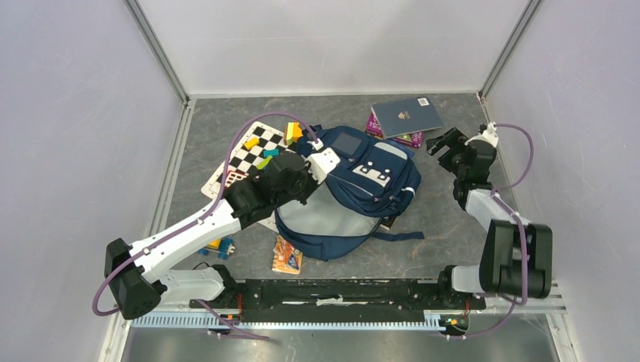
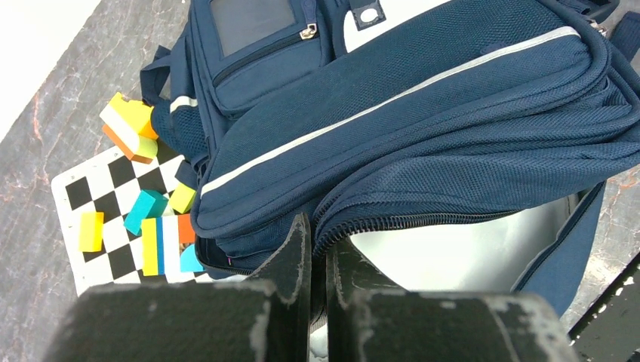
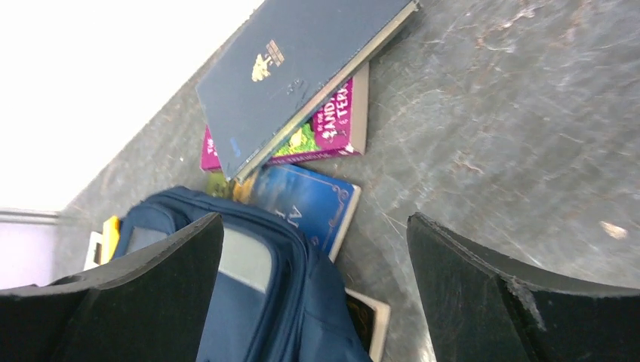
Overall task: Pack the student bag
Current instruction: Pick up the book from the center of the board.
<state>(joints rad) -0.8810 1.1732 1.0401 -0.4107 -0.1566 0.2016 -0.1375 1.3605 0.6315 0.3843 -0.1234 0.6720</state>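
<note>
The navy student bag (image 1: 370, 181) lies in the middle of the table with its main compartment open, showing pale grey lining (image 1: 324, 219). My left gripper (image 1: 308, 188) is at the bag's left side. In the left wrist view it (image 2: 318, 234) is shut on the zipper edge of the bag (image 2: 423, 128), beside the lining (image 2: 468, 249). My right gripper (image 1: 445, 143) is open and empty, above the table right of the bag. In the right wrist view it (image 3: 315, 219) hovers over the bag's corner (image 3: 249, 302) and a blue book (image 3: 302, 200).
A dark blue book (image 1: 407, 115) lies on a magenta book (image 1: 392, 137) behind the bag. Another book (image 3: 370, 320) pokes out from under it. A checkerboard (image 1: 241, 158) with coloured blocks (image 2: 143, 211) lies at the left. An orange booklet (image 1: 287, 254) and loose blocks (image 1: 219, 245) lie near the front.
</note>
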